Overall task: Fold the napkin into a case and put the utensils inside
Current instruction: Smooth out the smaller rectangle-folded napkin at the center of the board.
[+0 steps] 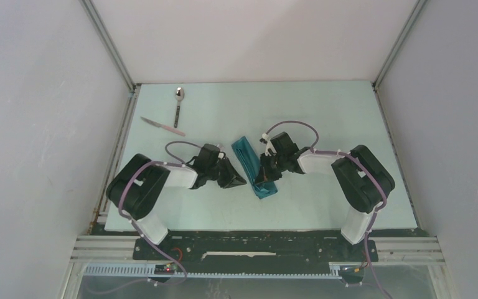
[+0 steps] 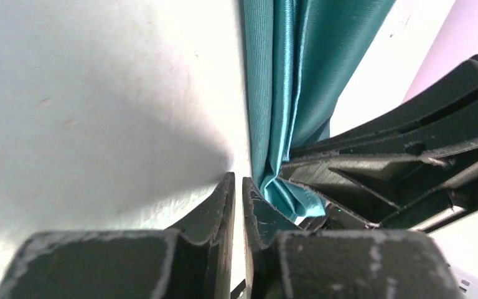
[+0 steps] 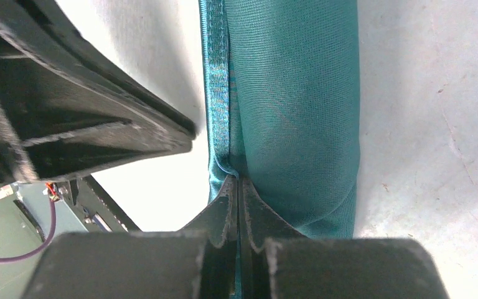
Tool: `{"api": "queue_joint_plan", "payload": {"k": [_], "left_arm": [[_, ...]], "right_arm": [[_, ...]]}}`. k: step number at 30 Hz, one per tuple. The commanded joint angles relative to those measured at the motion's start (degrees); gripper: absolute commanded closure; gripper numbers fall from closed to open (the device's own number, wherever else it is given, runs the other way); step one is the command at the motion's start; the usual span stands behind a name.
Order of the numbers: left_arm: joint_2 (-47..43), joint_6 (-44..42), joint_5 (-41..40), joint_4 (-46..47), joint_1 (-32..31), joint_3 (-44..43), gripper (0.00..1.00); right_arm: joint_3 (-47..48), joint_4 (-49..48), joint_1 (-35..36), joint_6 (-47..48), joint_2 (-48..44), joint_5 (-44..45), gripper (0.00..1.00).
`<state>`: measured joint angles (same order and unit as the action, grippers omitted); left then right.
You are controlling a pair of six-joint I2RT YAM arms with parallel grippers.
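The teal napkin [image 1: 254, 163] lies on the table as a narrow folded strip, the case, running from far left to near right. My right gripper [image 1: 266, 176] is shut on the strip's near end; in the right wrist view its jaws [image 3: 238, 179] pinch a fold of the napkin [image 3: 292, 93]. My left gripper [image 1: 238, 180] sits just left of the strip. In the left wrist view its jaws [image 2: 238, 178] stand a narrow slit apart with bare table between them, and the napkin [image 2: 286, 81] lies beside the right finger. The spoon [image 1: 178, 104] and knife [image 1: 162, 126] lie at the far left.
The pale green table [image 1: 323, 118] is walled in by white panels on three sides. A metal rail [image 1: 255, 252] with cables runs along the near edge. The two grippers are close together, one on each side of the strip.
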<state>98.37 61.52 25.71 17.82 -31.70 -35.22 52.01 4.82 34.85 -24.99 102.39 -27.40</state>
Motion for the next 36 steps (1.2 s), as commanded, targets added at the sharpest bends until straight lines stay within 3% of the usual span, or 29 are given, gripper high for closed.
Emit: {"api": "queue_joint_plan", "payload": {"k": [1,7,14,28,36], "left_arm": [[-7.70,-7.39,-3.86,-9.52,2.05,-1.63,0.89],[-5.55,-9.38,-2.25,-14.53,3.10,-12.72,1.00],[4.14,-12.37,-5.79,-23.63,2.67,-24.74,1.00],[6.88,-13.51,-9.12,-24.08,2.18,-27.01,1.00],[10.58,-15.58,-13.40,-31.20,1.53,-34.61,0.99]], "right_arm": [[-0.86,-0.82,-0.27,0.10,1.39,0.87,0.99],[-0.86,-0.56,-0.39,0.17,0.95,0.85,0.99],[-0.86,-0.05,-0.79,0.40,-0.29,0.94,0.99],[-0.86,0.32,-0.76,0.58,-0.96,1.19,0.98],[-0.86,0.28,-0.49,0.52,-0.80,1.38,0.99]]}}
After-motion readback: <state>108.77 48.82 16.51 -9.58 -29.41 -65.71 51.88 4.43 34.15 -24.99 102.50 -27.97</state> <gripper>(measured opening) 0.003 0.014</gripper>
